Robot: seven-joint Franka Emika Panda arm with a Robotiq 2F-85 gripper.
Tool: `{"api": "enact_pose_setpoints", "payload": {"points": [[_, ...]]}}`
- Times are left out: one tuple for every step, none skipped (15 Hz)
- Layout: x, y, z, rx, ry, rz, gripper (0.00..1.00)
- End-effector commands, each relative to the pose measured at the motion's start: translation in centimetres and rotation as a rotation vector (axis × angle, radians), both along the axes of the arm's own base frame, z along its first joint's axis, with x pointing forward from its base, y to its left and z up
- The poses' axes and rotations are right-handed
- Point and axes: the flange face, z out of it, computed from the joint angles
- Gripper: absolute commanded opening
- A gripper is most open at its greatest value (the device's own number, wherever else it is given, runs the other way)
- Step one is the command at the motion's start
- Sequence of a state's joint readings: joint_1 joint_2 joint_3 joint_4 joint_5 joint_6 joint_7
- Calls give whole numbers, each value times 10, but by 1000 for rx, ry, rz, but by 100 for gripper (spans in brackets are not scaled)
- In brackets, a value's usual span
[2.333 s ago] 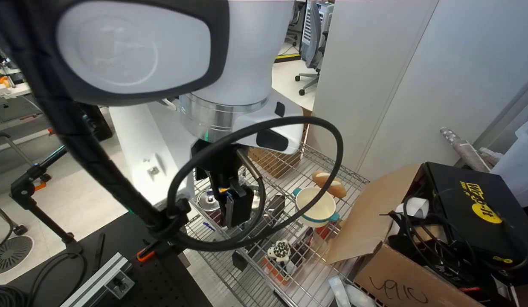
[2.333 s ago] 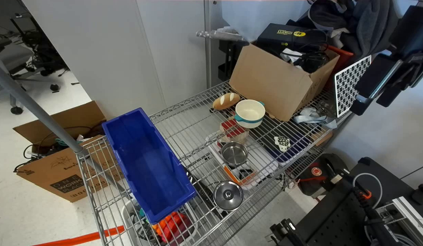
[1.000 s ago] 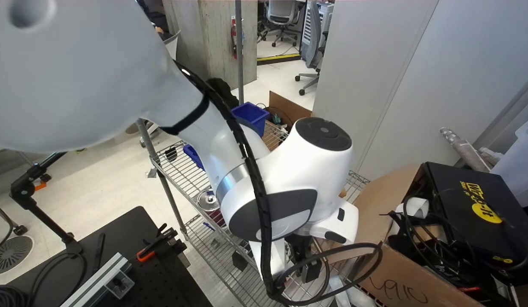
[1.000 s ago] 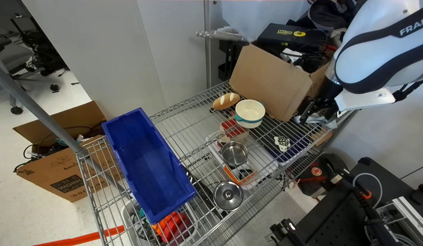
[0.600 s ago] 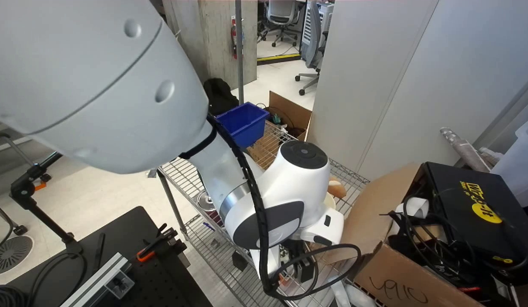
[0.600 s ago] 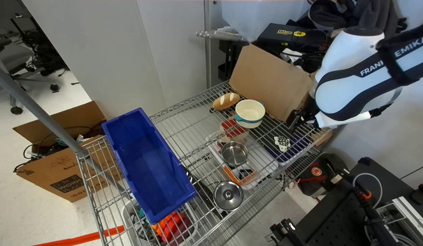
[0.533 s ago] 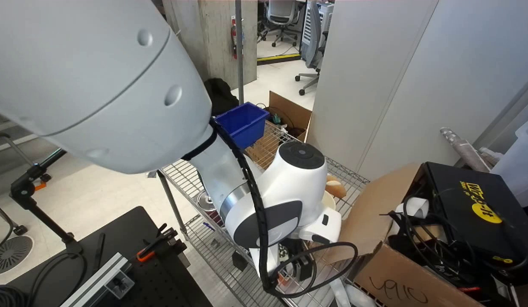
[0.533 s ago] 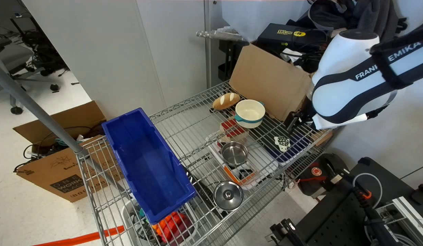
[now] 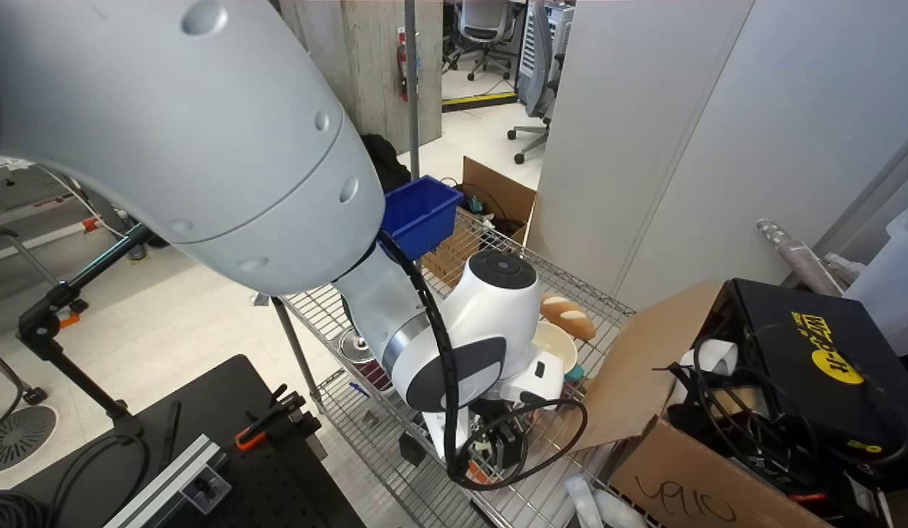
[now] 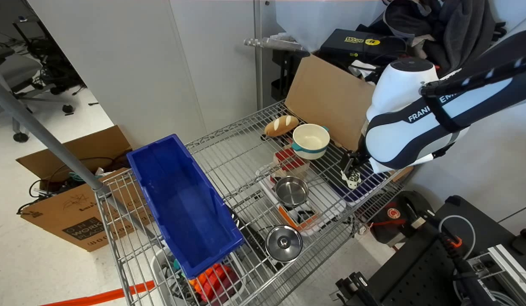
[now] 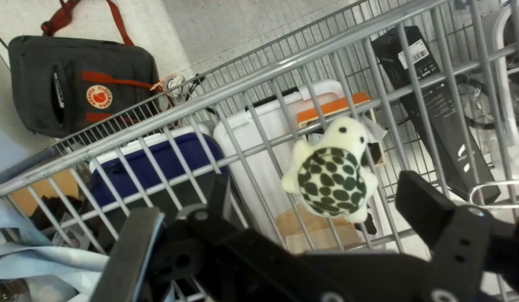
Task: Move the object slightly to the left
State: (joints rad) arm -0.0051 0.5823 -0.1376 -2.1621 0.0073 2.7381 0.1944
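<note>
A small cream plush turtle with a dark-spotted shell [image 11: 333, 180] lies on the wire shelf [image 11: 251, 86] in the wrist view. My gripper [image 11: 316, 186] is open, with its fingers spread apart on either side of the turtle's lower part in that view, and nothing is between the pads. In an exterior view the gripper [image 10: 349, 162] is just above and behind the turtle [image 10: 353, 180], overlapping its upper edge. I cannot tell the exact height gap. In an exterior view the gripper [image 9: 502, 444] hides most of the turtle behind it.
On the shelf stand a cream pot with teal handles [image 10: 312, 138], a toy bread loaf [image 10: 281, 125], a steel pot [image 10: 291, 191], a lid [image 10: 284, 243] and a blue bin [image 10: 186, 204]. A cardboard box with an open flap [image 10: 326, 97] stands close behind the gripper.
The arm has swung over the shelf. My gripper has moved down and across, past the cardboard box, to above the turtle. The turtle and the other shelf objects have not moved.
</note>
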Motion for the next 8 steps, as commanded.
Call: {"api": "enact_pose_setpoints", "payload": {"points": [[13, -2, -12, -25, -10, -17, 79], [16, -3, -15, -32, -14, -20, 74], [18, -3, -19, -34, -8, -23, 68], [20, -2, -22, -35, -2, -21, 58], [21, 1, -26, -37, 1, -14, 50], [23, 5, -29, -37, 6, -5, 42], [24, 8, -32, -37, 10, 1, 35], [25, 11, -34, -38, 12, 8, 28]]}}
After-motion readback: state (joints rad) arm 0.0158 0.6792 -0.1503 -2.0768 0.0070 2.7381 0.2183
